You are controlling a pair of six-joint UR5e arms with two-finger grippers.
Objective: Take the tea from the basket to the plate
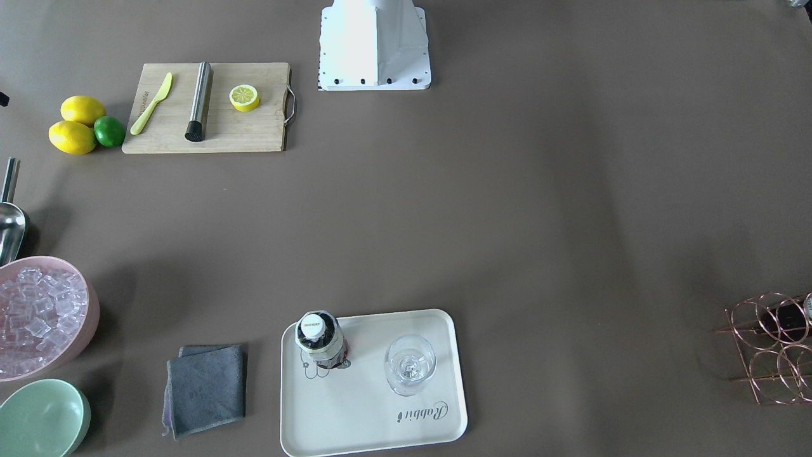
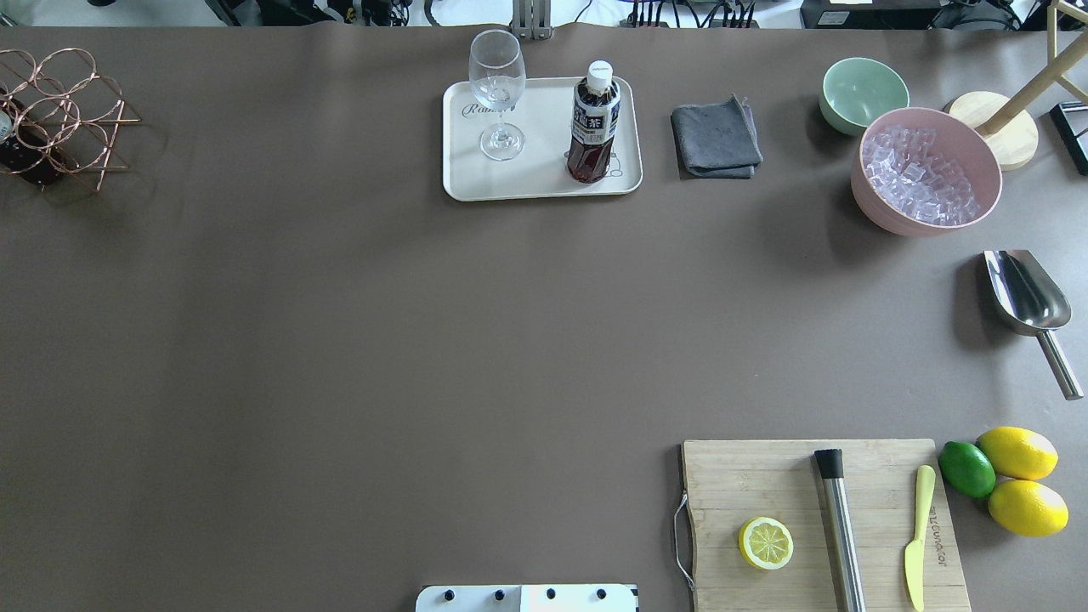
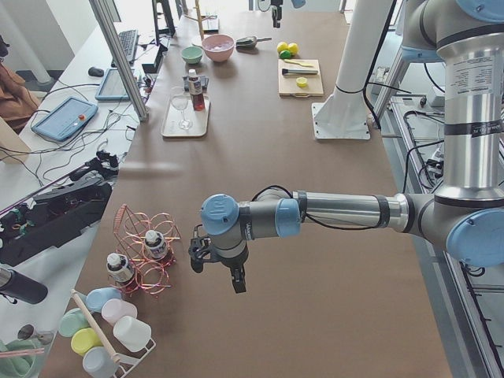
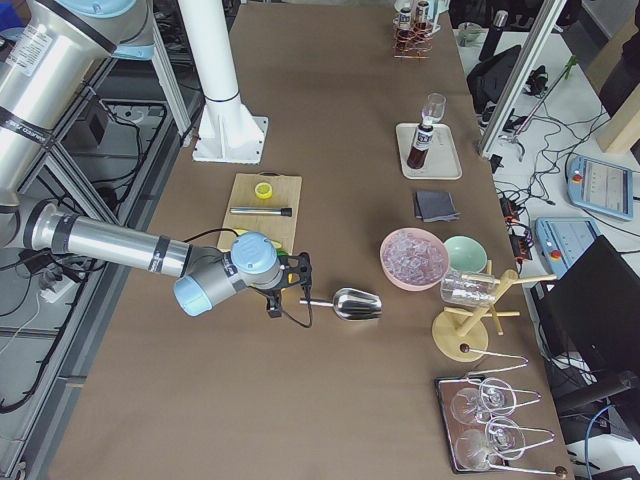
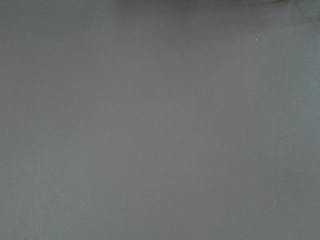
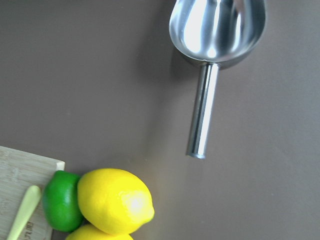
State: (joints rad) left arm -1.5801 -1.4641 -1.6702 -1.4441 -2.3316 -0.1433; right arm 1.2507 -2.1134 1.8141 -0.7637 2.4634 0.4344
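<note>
The tea (image 2: 593, 123) stands upright on the plate (image 2: 544, 185), beside a stemmed glass (image 2: 497, 93) on the same plate. The basket (image 2: 68, 110) sits at the far left end of the table (image 2: 340, 340), well apart from the plate, and holds two more bottles (image 3: 155, 244). A grey cloth (image 2: 716, 136), a green bowl (image 2: 863, 93) and a pink ice bowl (image 2: 884, 221) lie to the plate's right. A steel scoop (image 2: 1024, 293), a cutting board (image 2: 765, 476), a lime (image 2: 966, 468) and two lemons (image 2: 1017, 452) occupy the right side. The surface is a brown covering; desks, cables and screens border it.

The left gripper (image 3: 216, 268) points down, near the basket, on a level forearm. The right gripper (image 4: 288, 290) hangs between the cutting board and the scoop handle. Whether either pincer is apart or together cannot be told.
</note>
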